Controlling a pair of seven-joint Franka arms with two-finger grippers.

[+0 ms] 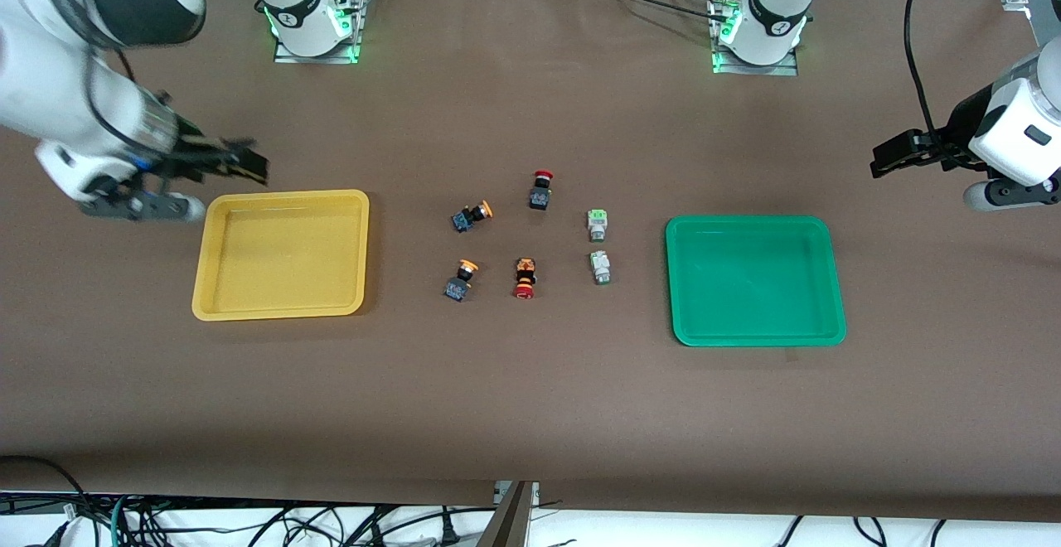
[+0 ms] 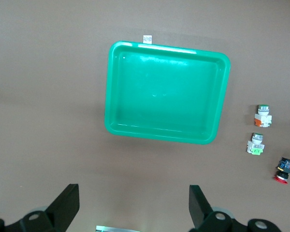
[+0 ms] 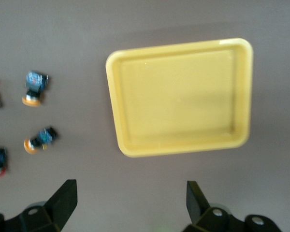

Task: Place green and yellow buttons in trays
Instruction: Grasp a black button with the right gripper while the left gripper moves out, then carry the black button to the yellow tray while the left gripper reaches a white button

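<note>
Two yellow-capped buttons [image 1: 472, 216] [image 1: 461, 278] and two green-capped buttons [image 1: 598, 225] [image 1: 601, 267] lie on the table between the yellow tray [image 1: 203, 265] and the green tray [image 1: 673, 282]. Both trays hold nothing. My right gripper [image 1: 249, 162] is open and empty, over bare table beside the yellow tray. Its wrist view shows its gripper [image 3: 130, 200], the yellow tray [image 3: 117, 121] and the yellow-capped buttons [image 3: 34, 87] [image 3: 40, 139]. My left gripper [image 1: 883, 162] is open and empty, over bare table beside the green tray. Its wrist view shows its gripper [image 2: 134, 203], the green tray [image 2: 108, 121] and the green-capped buttons [image 2: 262, 116] [image 2: 255, 144].
A black-bodied switch with a red cap [image 1: 540, 190] and an orange-bodied switch with a red cap [image 1: 524, 277] lie among the buttons. The black one also shows in the left wrist view [image 2: 285, 170]. Brown table stretches from the trays toward the front camera.
</note>
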